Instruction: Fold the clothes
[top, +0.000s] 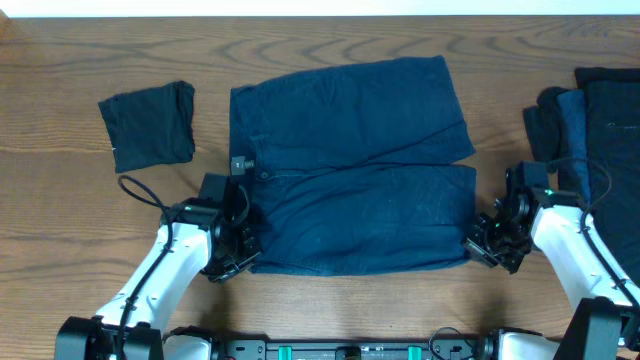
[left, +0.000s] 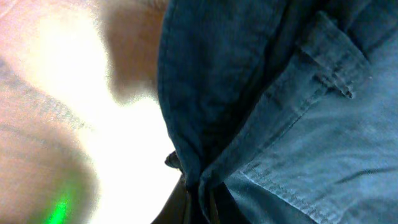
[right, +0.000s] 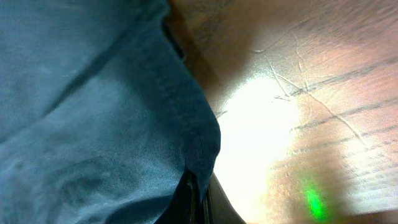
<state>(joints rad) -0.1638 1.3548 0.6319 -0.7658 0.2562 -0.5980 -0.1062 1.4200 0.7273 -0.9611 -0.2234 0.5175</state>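
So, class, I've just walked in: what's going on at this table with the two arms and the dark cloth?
Two robot arms are working on a pair of navy shorts spread flat in the middle of the wooden table. The left end effector is shut on the shorts' near left corner, and the right end effector is shut on the near right corner. A small folded black garment lies at the far left, and a heap of dark clothes sits at the right edge.

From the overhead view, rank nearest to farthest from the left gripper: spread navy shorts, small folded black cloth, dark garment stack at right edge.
1. Spread navy shorts, centre, in the left gripper.
2. Small folded black cloth, upper left.
3. Dark garment stack, far right.
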